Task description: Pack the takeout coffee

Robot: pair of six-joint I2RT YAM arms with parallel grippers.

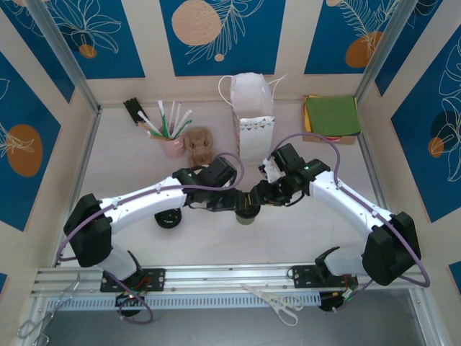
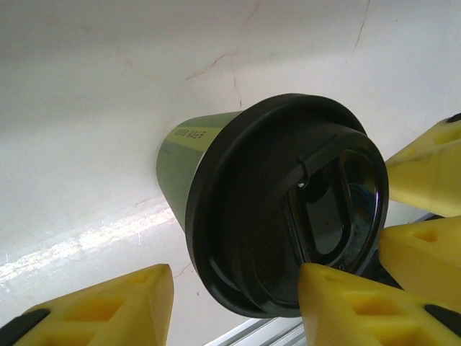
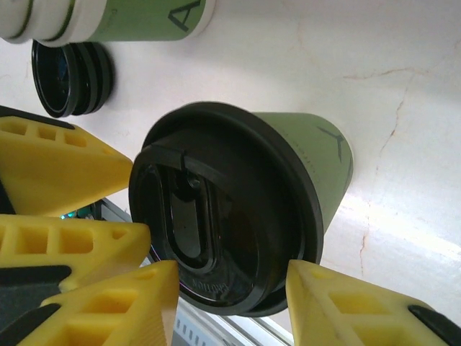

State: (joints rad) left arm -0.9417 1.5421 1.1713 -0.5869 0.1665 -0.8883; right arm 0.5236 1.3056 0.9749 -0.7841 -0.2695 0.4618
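Starting at the near side, the left pincer (image 2: 236,272) and the right pincer (image 3: 231,267) meet over the takeout coffee (image 1: 247,215), which stands upright in the middle of the table (image 1: 209,249), with its black lid (image 2: 288,209) on. Both pincers are partly open, tips above the lid, and clamp nothing. To do this well, I think one pincer should back off and the other take the green wall under the rim, gently. Farther back stands the white bag (image 1: 252,108), mouth up.
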